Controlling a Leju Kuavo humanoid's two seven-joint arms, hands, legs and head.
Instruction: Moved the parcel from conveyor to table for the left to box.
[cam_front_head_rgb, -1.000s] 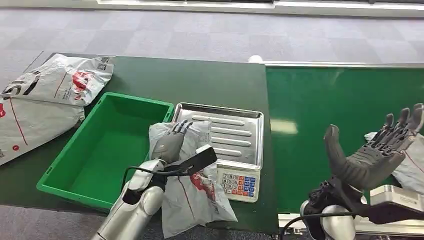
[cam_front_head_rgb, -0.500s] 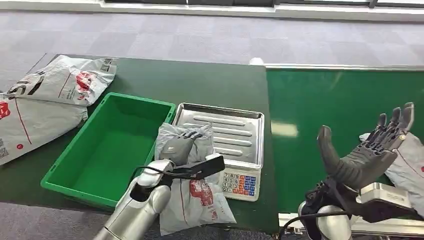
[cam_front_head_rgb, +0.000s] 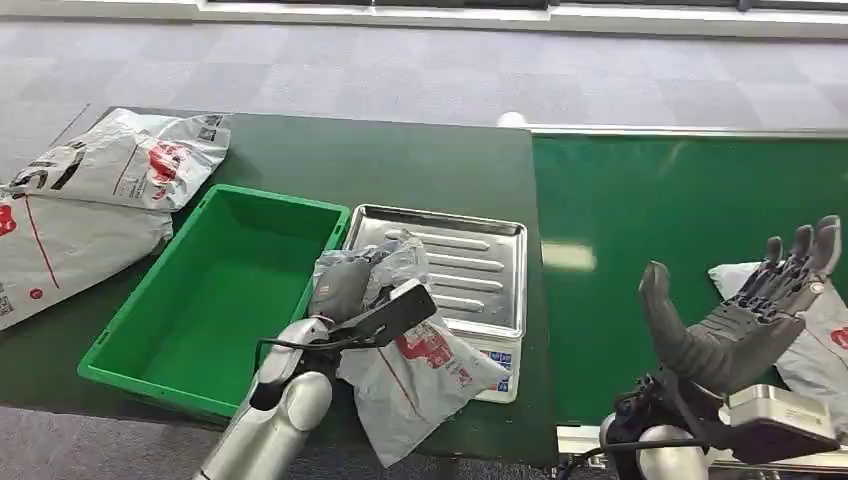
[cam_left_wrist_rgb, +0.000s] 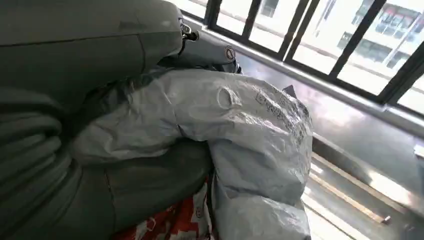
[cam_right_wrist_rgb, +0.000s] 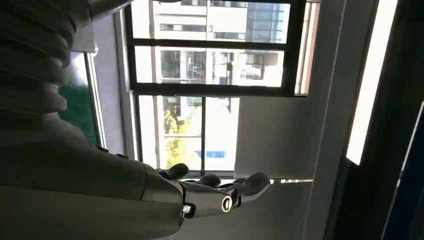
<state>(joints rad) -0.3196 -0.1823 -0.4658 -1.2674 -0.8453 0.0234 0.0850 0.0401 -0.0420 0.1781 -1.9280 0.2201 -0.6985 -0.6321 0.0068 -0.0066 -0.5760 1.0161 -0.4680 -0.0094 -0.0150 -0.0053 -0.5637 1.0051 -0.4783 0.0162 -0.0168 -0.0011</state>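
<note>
The grey parcel (cam_front_head_rgb: 415, 365) is gripped by the left hand (cam_front_head_rgb: 343, 287), its bulk hanging just below the fingers over the scale (cam_front_head_rgb: 450, 275). It should be carried across to the green box (cam_front_head_rgb: 130, 345) beside the hand, kept above the rim, and only then released.

Grey plastic parcel bag with red print (cam_front_head_rgb: 420, 375), crumpled, near the table's front edge.
Gripped at its upper end by the left hand (cam_front_head_rgb: 345, 290), it hangs over the scale's front, beside the green rectangular plastic box (cam_front_head_rgb: 215, 290).
</note>
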